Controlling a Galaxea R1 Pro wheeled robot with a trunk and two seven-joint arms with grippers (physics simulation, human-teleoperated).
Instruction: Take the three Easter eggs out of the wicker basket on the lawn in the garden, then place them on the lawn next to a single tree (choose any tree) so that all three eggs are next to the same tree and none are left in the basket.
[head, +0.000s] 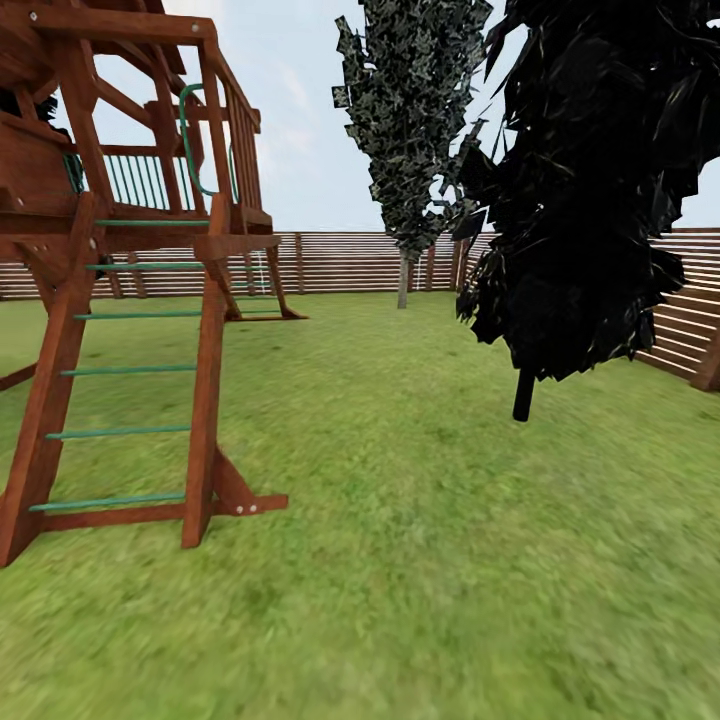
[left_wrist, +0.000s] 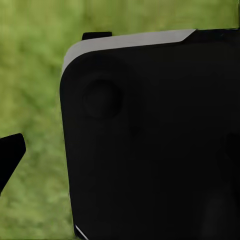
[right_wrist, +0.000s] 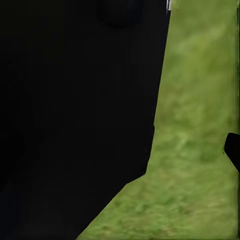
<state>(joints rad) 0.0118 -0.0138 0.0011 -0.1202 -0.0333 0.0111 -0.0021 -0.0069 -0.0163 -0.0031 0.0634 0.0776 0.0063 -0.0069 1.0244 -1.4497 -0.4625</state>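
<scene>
1. Left gripper: one dark fingertip (left_wrist: 11, 155) shows at the edge of the left wrist view over grass; how far it is open, or whether it holds anything, I cannot tell.
2. Right gripper: a dark fingertip (right_wrist: 233, 149) shows beside a black robot body panel (right_wrist: 75, 120); its opening and hold cannot be told either.
3. Ahead, the lawn (head: 420, 560) stretches to a brown slat fence (head: 340, 262).
4. A slim pale-trunked tree (head: 403, 280) stands near that fence.
5. A near-black conifer (head: 590, 180) stands nearer, on the right.
6. A wooden play tower with a green-runged ladder (head: 125, 370) stands on the left.
</scene>
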